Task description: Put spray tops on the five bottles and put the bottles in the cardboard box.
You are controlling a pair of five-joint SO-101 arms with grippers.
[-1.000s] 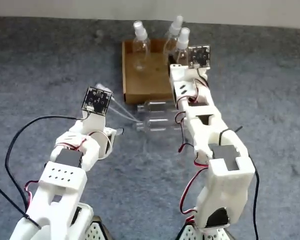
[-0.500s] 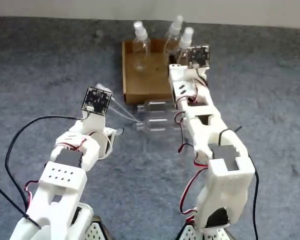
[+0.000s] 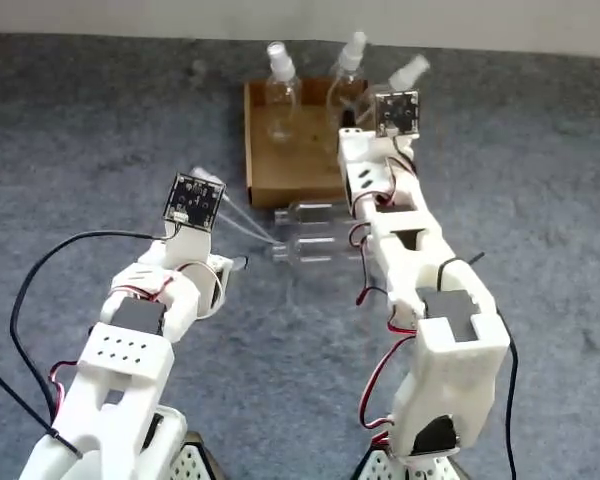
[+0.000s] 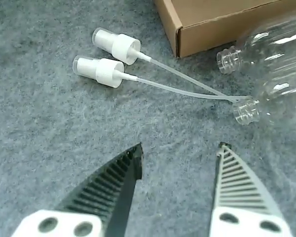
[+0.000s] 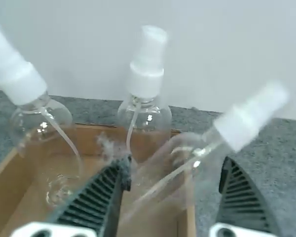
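Clear plastic bottles with white spray tops stand in the shallow brown cardboard box [image 3: 292,170]. There are two upright bottles, one at the far left [image 3: 280,88] and one at the far middle [image 3: 346,72]. A third, the leaning bottle [image 3: 408,72], tips steeply outward at the box's right edge. The right end effector [image 5: 175,165] is over that side of the box. It is released, its black ribbed jaws spread wide on either side of the leaning bottle's blurred body. Just in front of the box, two uncapped bottles of the same clear plastic lie on their sides, parallel, one nearer the box [image 3: 315,213] than the other [image 3: 310,250]. Beside them lie two loose spray tops [image 4: 116,47] [image 4: 98,69], white with long thin dip tubes, and the tube ends reach the mouth of one lying bottle. The left end effector [image 4: 180,148] hangs above the grey carpeted tabletop [image 3: 100,130] near those tops, jaws apart and grasping nothing.
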